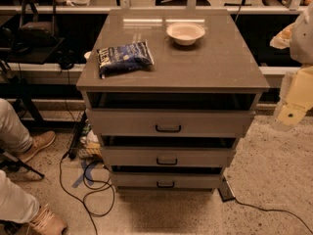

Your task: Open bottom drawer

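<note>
The bottom drawer (pixel 166 181) is the lowest of three grey-taupe fronts on the cabinet (pixel 171 72), with a small black loop handle (pixel 166 184). Its front sits set back under the middle drawer (pixel 167 156) and top drawer (pixel 168 123), with a dark gap above it. My gripper (pixel 289 115) hangs at the far right edge of the camera view, pale and blurred, above the height of the cabinet top. It is well to the right of the cabinet and touches nothing.
A blue snack bag (pixel 124 57) and a white bowl (pixel 185 33) lie on the cabinet top. Black cables (pixel 93 190) loop on the floor at the lower left. A person's legs and shoes (pixel 36 146) are at the left. A cable (pixel 264 210) runs along the floor at the right.
</note>
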Available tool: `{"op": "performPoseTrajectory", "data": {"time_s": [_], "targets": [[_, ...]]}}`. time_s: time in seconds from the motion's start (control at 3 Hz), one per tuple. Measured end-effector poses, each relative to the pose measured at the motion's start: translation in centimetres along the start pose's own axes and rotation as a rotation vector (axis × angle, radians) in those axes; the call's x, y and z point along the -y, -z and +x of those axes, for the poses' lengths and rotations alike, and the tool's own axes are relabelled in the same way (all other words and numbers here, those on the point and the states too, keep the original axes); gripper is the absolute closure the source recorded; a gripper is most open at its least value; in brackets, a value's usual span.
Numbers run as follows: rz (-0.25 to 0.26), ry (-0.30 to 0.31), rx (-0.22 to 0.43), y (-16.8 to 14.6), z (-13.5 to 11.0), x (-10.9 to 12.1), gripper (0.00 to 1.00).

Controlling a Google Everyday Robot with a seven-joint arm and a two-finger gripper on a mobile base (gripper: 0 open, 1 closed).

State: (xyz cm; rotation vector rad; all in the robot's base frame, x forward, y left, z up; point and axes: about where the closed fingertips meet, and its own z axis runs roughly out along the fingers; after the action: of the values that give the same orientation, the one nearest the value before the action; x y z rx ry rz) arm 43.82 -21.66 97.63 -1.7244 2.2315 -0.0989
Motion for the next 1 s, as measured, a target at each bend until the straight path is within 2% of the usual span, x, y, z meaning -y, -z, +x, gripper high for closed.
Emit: {"op": "performPoseTrajectory", "data": {"time_s": [0.33,0.67,1.0], "targets": [[0.0,0.0,0.0,0.0,0.0,0.0,0.0],[-0.105,-0.087,0.032,-4.4,1.0,-1.7,0.0],[-0.226,-0.224,0.098,-10.0,1.6,-4.9,0.0]]}}
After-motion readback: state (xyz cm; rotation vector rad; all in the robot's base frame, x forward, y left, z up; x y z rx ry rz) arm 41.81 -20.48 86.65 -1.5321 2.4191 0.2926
